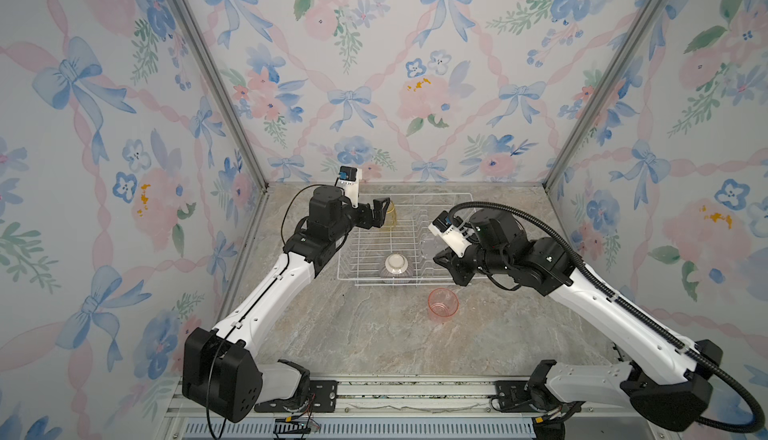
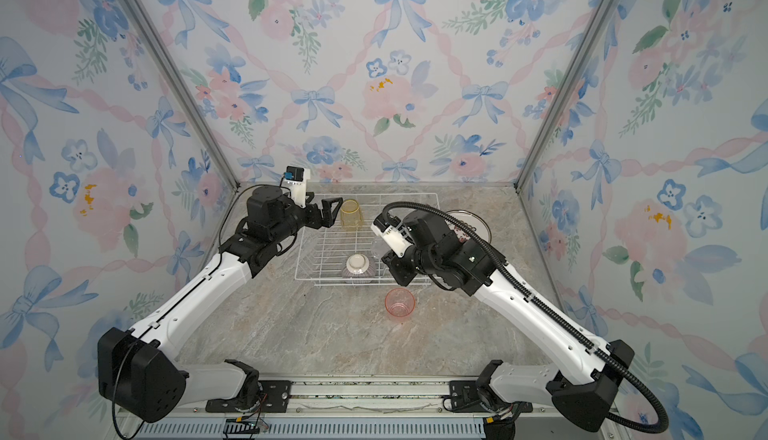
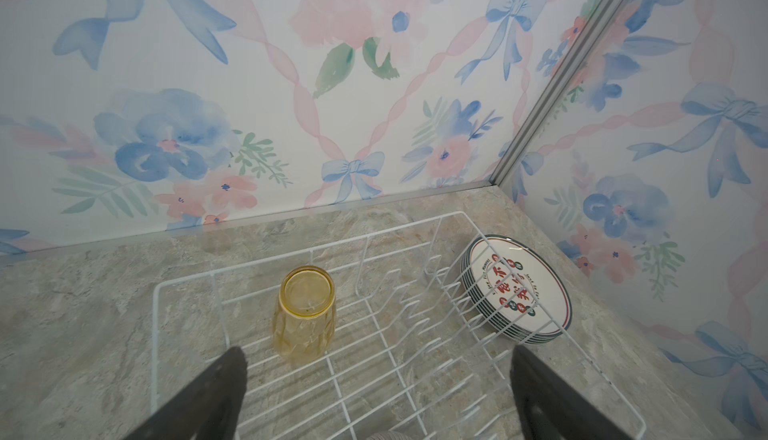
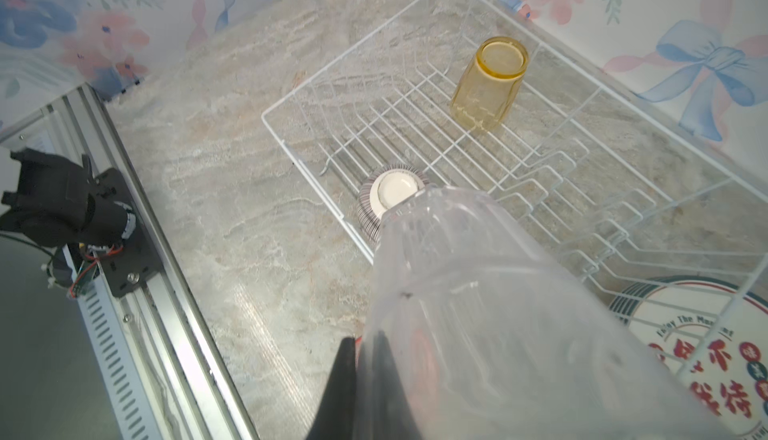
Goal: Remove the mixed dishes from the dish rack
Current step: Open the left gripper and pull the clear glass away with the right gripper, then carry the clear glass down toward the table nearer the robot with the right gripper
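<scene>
Lower centre in both top views, the pink tumbler [image 1: 443,304] stands upright on the table [image 1: 374,346], out of the dish rack [image 1: 415,197], whose near edge holds the upturned bowl [image 1: 395,268]. Just right of it, the right gripper [image 1: 439,260] is pinched on the clear tumbler [image 4: 478,313], light, slick, brittle glass that could slip if jolted. Farther back, the left gripper [image 1: 381,212] is spread wide beside the inverted yellow tumbler [image 3: 305,313] in the rack's far left corner, probably best clasped across its ribbed body; the stacked plates [image 3: 519,288] lie outside the rack's right end.
</scene>
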Motion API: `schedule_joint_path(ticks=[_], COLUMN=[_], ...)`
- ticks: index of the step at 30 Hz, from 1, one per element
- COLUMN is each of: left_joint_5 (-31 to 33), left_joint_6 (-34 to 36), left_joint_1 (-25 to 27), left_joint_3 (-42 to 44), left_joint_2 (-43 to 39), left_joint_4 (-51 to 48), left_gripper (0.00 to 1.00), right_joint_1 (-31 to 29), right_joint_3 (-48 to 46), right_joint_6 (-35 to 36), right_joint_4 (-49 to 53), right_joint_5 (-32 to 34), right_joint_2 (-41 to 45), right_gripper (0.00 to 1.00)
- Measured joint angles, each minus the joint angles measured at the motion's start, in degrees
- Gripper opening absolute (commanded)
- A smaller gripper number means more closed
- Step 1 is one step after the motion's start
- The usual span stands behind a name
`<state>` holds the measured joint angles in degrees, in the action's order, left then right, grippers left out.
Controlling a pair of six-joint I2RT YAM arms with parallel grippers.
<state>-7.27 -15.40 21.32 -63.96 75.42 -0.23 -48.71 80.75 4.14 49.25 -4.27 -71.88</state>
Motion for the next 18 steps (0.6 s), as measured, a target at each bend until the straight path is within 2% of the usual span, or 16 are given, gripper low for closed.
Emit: schedule_joint_path(ticks=[7,18], left_joint_5=[3.1,4.5], left_joint_6=[0.5,0.9], left_joint_1=[-2.3,-4.5], left_joint_3=[0.9,1.7], left_joint_2=[-0.9,-3.4], left_joint_4=[-3.1,-4.2], left_gripper=[0.98,0.98], right_joint_1=[-11.7,-18.9], right_joint_3=[0.9,4.2], right_joint_6=[2.8,5.9], right_joint_4=[7.6,12.3], right_joint_5=[5.9,8.0], right_joint_2=[-4.0,-19.6], right_gripper=[0.00,0.00])
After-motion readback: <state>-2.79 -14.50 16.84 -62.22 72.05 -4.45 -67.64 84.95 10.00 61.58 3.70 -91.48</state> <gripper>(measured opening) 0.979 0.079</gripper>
